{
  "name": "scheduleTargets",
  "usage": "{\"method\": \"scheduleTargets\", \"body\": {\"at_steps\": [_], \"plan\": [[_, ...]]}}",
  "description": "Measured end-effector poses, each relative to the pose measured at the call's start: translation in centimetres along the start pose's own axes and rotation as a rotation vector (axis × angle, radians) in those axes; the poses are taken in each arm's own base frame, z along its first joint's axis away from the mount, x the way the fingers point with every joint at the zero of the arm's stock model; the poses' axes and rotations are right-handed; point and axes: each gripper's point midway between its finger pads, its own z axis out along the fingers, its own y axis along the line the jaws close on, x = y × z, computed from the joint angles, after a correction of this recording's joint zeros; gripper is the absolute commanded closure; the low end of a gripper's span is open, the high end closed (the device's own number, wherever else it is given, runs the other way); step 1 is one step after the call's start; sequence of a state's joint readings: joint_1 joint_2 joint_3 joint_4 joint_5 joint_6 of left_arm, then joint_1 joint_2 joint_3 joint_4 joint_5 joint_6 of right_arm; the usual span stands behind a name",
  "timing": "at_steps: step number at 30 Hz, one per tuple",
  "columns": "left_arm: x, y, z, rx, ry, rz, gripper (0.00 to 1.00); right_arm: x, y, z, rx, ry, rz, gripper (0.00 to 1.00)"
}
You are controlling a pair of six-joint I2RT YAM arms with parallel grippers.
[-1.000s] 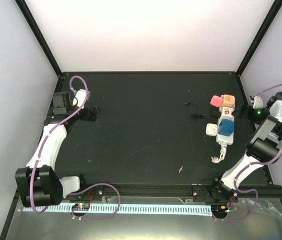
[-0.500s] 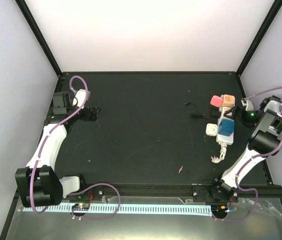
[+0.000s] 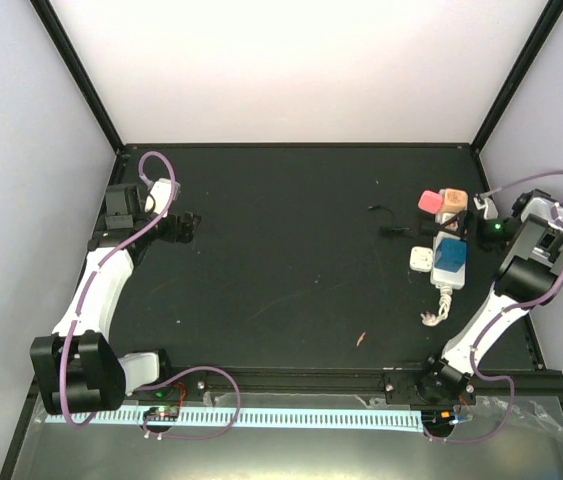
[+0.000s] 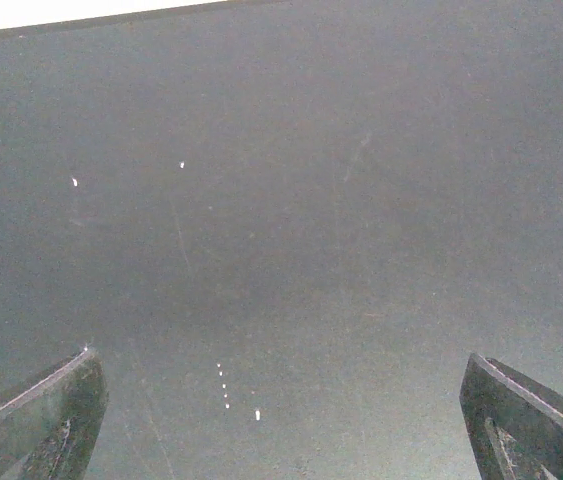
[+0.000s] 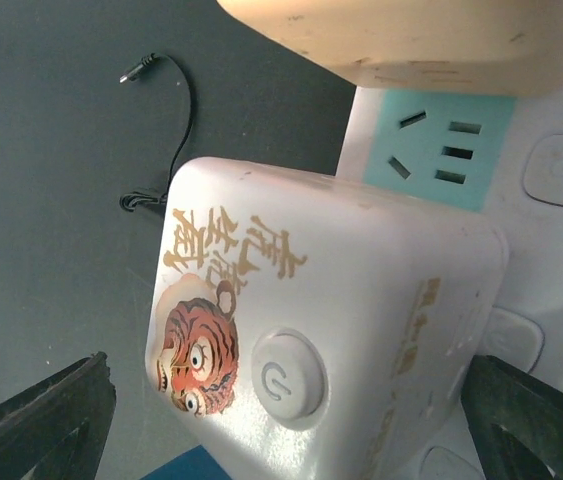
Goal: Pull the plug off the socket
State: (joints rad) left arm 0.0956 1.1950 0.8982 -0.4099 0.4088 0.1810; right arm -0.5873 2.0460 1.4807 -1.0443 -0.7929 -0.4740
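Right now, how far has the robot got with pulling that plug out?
Done: the right gripper is lined up, open, with the white tiger-print plug between its fingers. In hand: getting a grip; nothing is clamped yet. Left: squeeze and pull it off the socket, where it sits plugged in. The left gripper hangs open over the table, far off.

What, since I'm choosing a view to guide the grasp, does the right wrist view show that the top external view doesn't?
Only right wrist: the tiger print and power button on the white cube adapter, plus the green outlet face. Only top external: the left arm and right arm, the bundled cord, a pink adapter and a second white cube. Both: the power strip and the small black cable.
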Motion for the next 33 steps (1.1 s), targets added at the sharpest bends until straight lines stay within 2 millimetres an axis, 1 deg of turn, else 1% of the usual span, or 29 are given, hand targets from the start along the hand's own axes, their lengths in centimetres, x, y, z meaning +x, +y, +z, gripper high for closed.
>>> {"method": "scheduleTargets", "body": {"at_steps": [4, 9, 18, 23, 28, 33], "plan": [[0.0, 0.0, 0.0, 0.0, 0.0, 0.0, 0.01, -0.1, 0.7, 0.8, -0.002, 0.018, -0.027, 0.06], [0.0, 0.0, 0.0, 0.0, 0.0, -0.001, 0.01, -0.2, 2.8, 2.8, -0.023, 0.061, -0.084, 0.08], [0.1, 0.0, 0.1, 0.001, 0.005, -0.003, 0.01, 0.2, 6.6, 6.3, -0.07, 0.12, -0.157, 0.08], [0.1, 0.0, 0.1, 0.001, 0.005, -0.002, 0.01, 1.2, 9.7, 8.7, -0.108, 0.162, -0.209, 0.09], [0.1, 0.1, 0.1, 0.001, 0.005, -0.003, 0.01, 3.0, 13.0, 10.9, -0.146, 0.207, -0.256, 0.09], [0.3, -0.1, 0.3, 0.011, 0.012, -0.004, 0.01, 4.9, 16.0, 12.5, -0.191, 0.261, -0.279, 0.04]]}}
